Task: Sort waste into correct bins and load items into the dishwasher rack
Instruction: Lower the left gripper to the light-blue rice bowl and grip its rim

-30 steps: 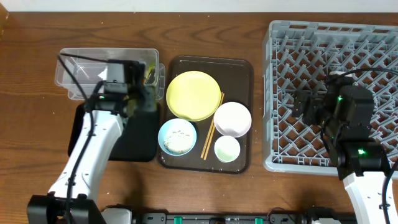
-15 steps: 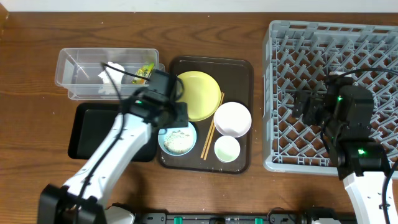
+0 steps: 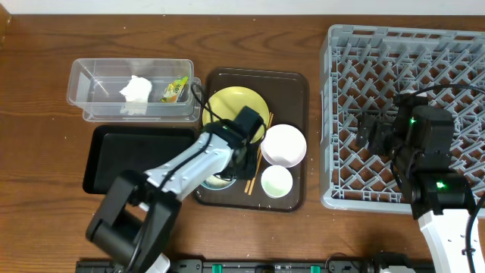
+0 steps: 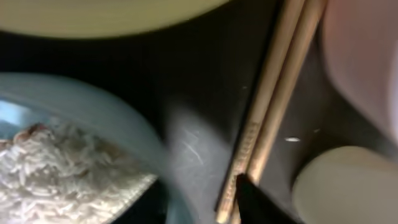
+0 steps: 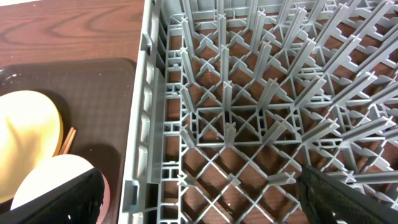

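Observation:
My left gripper is open and low over the brown tray. One finger is inside the light blue bowl, which holds rice. The other finger is outside, touching the chopsticks. My arm covers most of the bowl in the overhead view. The yellow plate, white bowl and green cup sit on the same tray. The tissue and wrapper lie in the clear tub. My right gripper is open and empty over the rack.
The black tray lies in front of the clear tub, left of the brown serving tray. The rack's near-left wall stands close to the serving tray's right edge.
My left arm has swung right from the clear tub to the brown tray and dropped onto the blue bowl's rim by the chopsticks. The right arm has not moved.

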`<act>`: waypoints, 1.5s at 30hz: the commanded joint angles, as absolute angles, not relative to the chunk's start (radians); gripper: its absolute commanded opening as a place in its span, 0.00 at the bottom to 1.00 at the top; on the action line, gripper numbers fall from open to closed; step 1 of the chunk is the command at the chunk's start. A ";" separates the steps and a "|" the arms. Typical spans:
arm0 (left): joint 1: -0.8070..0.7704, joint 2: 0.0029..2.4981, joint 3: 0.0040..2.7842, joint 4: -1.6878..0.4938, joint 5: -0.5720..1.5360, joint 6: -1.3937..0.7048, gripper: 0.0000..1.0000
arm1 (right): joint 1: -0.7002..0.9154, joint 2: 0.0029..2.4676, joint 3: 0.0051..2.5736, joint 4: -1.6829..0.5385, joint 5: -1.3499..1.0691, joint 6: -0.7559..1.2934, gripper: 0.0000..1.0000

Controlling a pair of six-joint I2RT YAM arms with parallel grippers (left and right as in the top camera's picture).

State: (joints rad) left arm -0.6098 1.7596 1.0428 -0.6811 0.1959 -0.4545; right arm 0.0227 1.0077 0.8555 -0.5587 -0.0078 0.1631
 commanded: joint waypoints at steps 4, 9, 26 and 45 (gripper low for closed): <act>-0.612 1.762 1.052 -0.684 0.164 -0.458 0.19 | 0.030 1.007 0.872 -0.561 -0.012 0.152 0.97; -0.612 1.723 1.061 -0.684 0.147 -0.458 0.20 | 0.030 1.007 0.872 -0.561 -0.012 0.152 0.97; -0.613 1.679 1.060 -0.628 0.077 -0.458 0.33 | 0.030 1.006 0.872 -0.562 -0.012 0.152 0.96; -0.665 1.698 1.038 -0.623 0.033 -0.496 0.27 | 0.030 1.006 0.872 -0.564 -0.013 0.152 0.96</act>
State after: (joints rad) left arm -0.6609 1.6962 1.0428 -0.6228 0.0685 -0.4801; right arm 0.0227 1.0077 0.8555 -0.5606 -0.0078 0.1631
